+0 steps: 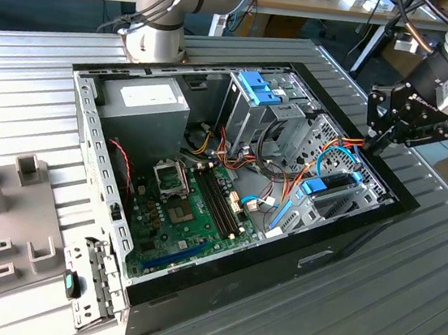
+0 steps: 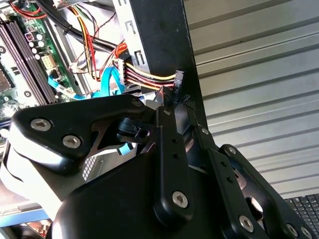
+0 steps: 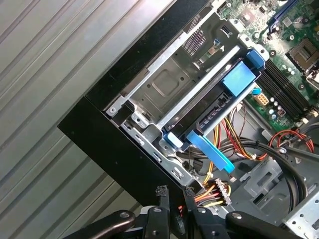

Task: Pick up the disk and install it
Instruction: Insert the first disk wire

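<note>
A: Gripper (image 1: 372,138) hangs over the far rim of the open computer case (image 1: 192,290), on the exterior view's right. In the first wrist view its two fingertips (image 3: 162,191) stand nearly together with only a sliver of gap, and a small black wire connector sits between them.

B: So it carries the connector?

A: That's my reading. The tips hover just above the black case wall, right beside a bundle of red, yellow and orange wires (image 3: 214,191).

B: And the disk?

A: The disk (image 1: 329,186) lies inside the case, in the silver bay against that same wall, its light-blue rail and handle (image 3: 239,79) showing. From the gripper it sits inward and below, near but not touching.

B: Which way does it run?

A: Its long axis looks to run roughly along the case wall, with the blue handle end toward the motherboard (image 1: 191,204). That's a judgement; the bay's metal frame covers much of it.

B: Is it seated?

A: Hard to tell. The grey body and label are mostly hidden under the frame, and a loose blue strip (image 3: 209,149) crosses nearby. In the second wrist view the gripper's own black links block the bay.
</note>
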Controlling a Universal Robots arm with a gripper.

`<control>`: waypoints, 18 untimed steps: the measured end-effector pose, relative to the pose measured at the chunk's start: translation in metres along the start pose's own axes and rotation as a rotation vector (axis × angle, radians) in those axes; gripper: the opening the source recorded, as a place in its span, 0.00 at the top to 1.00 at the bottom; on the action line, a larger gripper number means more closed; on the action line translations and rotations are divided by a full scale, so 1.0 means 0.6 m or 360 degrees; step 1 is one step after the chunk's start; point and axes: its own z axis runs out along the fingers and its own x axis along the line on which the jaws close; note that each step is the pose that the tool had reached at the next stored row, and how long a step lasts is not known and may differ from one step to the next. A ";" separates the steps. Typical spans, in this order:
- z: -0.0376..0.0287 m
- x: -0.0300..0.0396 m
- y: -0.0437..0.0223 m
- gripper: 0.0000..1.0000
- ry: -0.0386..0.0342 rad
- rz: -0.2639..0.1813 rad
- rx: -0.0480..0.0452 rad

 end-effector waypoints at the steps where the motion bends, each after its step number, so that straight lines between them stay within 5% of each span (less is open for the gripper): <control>1: 0.000 0.000 0.000 0.75 0.0001 -0.0001 -0.0002; 14: 0.000 0.000 0.000 0.84 0.0006 -0.0001 -0.0007; 18: -0.014 -0.001 0.000 0.84 0.0011 -0.0002 -0.0002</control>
